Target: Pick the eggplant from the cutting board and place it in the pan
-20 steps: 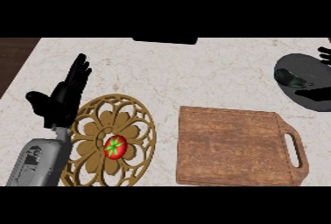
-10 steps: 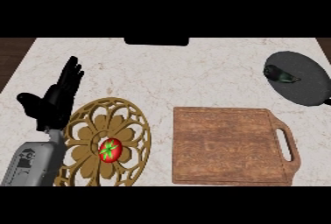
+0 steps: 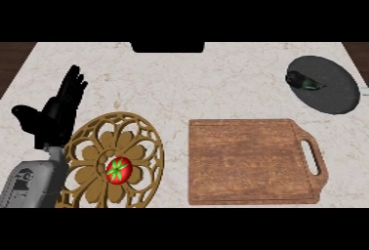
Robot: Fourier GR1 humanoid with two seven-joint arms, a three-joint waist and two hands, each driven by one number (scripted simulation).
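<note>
Your left hand (image 3: 57, 110) rests open at the left edge, fingers straight and spread, holding nothing; your right hand is out of view, so its state cannot be told. The cutting board (image 3: 249, 161) lies bare in the middle, handle to the right. The carved trivet (image 3: 93, 156) sits beside the left forearm, the pan (image 3: 333, 90) far right. The eggplant (image 3: 304, 81) already lies in the pan, close to its upper left rim. That position is the risk: brush the pan when you return and it could roll out. Likewise, moving the left arm carelessly could nudge the tomato (image 3: 118, 169) off the trivet.
</note>
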